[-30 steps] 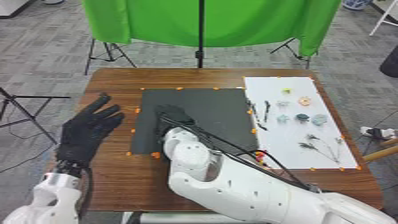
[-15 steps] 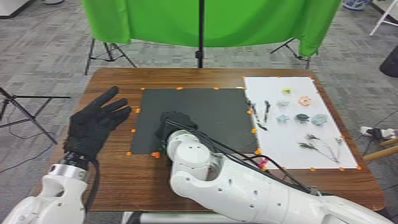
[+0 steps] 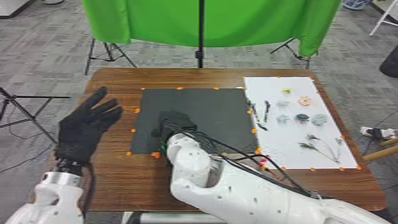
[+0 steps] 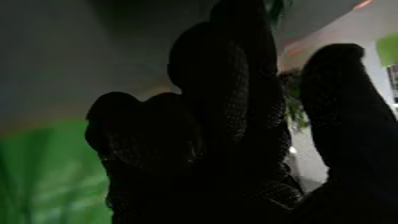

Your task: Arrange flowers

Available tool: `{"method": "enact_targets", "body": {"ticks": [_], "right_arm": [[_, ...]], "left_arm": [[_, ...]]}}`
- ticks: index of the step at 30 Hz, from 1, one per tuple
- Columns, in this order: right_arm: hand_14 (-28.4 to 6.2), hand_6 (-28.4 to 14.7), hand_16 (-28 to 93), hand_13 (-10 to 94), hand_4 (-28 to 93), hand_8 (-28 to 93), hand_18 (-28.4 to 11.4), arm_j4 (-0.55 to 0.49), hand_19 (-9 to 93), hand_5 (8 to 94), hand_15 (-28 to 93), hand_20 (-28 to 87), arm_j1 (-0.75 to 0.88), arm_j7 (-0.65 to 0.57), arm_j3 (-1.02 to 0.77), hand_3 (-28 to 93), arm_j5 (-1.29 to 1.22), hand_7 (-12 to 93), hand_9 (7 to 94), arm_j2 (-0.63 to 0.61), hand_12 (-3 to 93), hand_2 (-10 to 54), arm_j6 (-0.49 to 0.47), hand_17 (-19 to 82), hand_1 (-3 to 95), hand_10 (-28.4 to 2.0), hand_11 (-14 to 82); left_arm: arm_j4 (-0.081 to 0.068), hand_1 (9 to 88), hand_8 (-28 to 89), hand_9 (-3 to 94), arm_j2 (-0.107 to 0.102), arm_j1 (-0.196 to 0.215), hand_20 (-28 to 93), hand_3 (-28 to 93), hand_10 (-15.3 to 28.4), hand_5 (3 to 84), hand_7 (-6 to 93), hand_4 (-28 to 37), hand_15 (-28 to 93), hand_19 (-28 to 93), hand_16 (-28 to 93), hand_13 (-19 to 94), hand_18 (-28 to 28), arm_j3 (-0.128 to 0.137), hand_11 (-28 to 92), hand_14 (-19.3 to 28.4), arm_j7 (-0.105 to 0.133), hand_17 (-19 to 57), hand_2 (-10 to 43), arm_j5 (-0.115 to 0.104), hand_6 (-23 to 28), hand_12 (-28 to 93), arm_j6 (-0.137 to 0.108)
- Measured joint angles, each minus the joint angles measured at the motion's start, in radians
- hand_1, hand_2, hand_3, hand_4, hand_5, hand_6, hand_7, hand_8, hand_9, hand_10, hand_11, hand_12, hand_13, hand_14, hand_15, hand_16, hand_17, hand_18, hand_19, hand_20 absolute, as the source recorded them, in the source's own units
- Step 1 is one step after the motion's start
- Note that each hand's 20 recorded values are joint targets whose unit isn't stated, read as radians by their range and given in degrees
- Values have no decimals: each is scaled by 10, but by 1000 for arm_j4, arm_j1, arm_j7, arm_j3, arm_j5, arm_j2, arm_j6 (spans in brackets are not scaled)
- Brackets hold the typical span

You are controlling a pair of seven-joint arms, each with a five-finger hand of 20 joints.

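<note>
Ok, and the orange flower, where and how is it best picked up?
Pinch the orange flower across its sides, coming from above. It looks round, with no long stem to hold, and a pale flower lies to its left, so its right side likely gives a finger more room.

You're in what looks like a robotics lab. Your cues: two white robot arms (image 3: 244,192) at a wood table (image 3: 115,182), orange marks (image 3: 179,88) around the black mat (image 3: 218,110) and white sheet (image 3: 275,122), green cloth (image 3: 151,22) hung behind, black stands (image 3: 200,30) around you, gray carpet (image 3: 53,52). Reads as a test rig, not a home.
</note>
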State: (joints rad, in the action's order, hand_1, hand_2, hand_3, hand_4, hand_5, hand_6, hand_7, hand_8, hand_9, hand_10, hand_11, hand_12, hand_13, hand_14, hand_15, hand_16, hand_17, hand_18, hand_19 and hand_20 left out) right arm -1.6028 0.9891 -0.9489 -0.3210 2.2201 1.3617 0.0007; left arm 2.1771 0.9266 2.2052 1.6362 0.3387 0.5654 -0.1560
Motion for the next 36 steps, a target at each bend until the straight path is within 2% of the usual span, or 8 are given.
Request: {"method": "enact_targets", "body": {"ticks": [4, 8, 12, 17, 19, 22, 28, 36], "right_arm": [[-79, -19, 220, 919, -266, -137, -247, -38, 932, 937, 700, 434, -3, 1, -4, 661, 29, 242, 937, -31, 178, 24, 57, 555, 271, -123, 517], [-86, -26, 224, 899, -261, -136, -254, -107, 932, 937, 713, 445, 19, 4, -63, 665, 15, 203, 937, -75, 193, 32, 59, 539, 258, -126, 498], [-100, -35, 205, 868, -250, -120, -261, -181, 932, 904, 685, 360, 36, 3, -102, 672, -14, 154, 928, -137, 211, 38, 75, 498, 254, -134, 414], [-110, -46, 190, 819, -238, -112, -257, -313, 931, 809, 654, 229, 71, -29, -143, 692, -44, 141, 879, -257, 205, 25, 197, 449, 278, -151, 375], [-117, -58, 181, 778, -236, -112, -252, -378, 932, 727, 667, 186, 114, -45, -202, 712, -49, 134, 821, -310, 197, 2, 254, 421, 296, -161, 384], [-125, -70, 168, 744, -238, -111, -251, -474, 932, 675, 678, 153, 208, -64, -337, 731, -47, 127, 780, -394, 188, -15, 287, 397, 311, -169, 394], [-130, -74, 144, 740, -237, -110, -243, -586, 930, 662, 672, 56, 422, -116, -623, 731, -46, 125, 770, -597, 176, -28, 272, 435, 335, -174, 385], [-134, -84, 142, 739, -231, -107, -233, -570, 932, 642, 664, 2, 688, -293, -933, 725, -21, 117, 763, -732, 174, -47, 215, 466, 352, -183, 372]], "left_arm": [[12, 232, -100, 350, -1, 52, 6, 824, 204, 363, 115, -238, 483, 557, -85, 230, 279, 19, 206, 284, -3, -111, 49, -2, 80, 102, -1], [20, 231, -99, 350, 26, 91, 5, 821, 205, 363, 114, -239, 483, 557, -85, 230, 279, 38, 206, 284, -9, -111, 51, -2, 80, 102, -1], [22, 230, -99, 350, 52, 122, 5, 821, 205, 362, 115, -240, 483, 558, -84, 229, 279, 44, 206, 284, -2, -111, 50, -3, 80, 102, -2], [21, 226, -98, 349, 62, 153, 5, 821, 205, 361, 115, -245, 484, 558, -84, 229, 279, 41, 206, 284, 34, -111, 50, -23, 80, 102, -6], [21, 224, -98, 349, 64, 167, 5, 821, 205, 361, 115, -247, 484, 558, -84, 229, 278, 40, 206, 284, 60, -111, 50, -30, 80, 102, -8], [21, 223, -98, 349, 64, 185, 6, 822, 204, 360, 115, -248, 484, 558, -84, 229, 278, 40, 207, 284, 84, -111, 50, -34, 79, 103, -10], [21, 224, -99, 349, 79, 197, 6, 821, 204, 360, 115, -252, 483, 558, -84, 230, 278, 44, 208, 284, 75, -111, 50, -31, 79, 103, -10], [21, 223, -99, 349, 95, 191, 7, 823, 205, 361, 115, -252, 484, 557, -83, 230, 278, 45, 211, 284, 63, -111, 49, -27, 80, 102, -9]]}}
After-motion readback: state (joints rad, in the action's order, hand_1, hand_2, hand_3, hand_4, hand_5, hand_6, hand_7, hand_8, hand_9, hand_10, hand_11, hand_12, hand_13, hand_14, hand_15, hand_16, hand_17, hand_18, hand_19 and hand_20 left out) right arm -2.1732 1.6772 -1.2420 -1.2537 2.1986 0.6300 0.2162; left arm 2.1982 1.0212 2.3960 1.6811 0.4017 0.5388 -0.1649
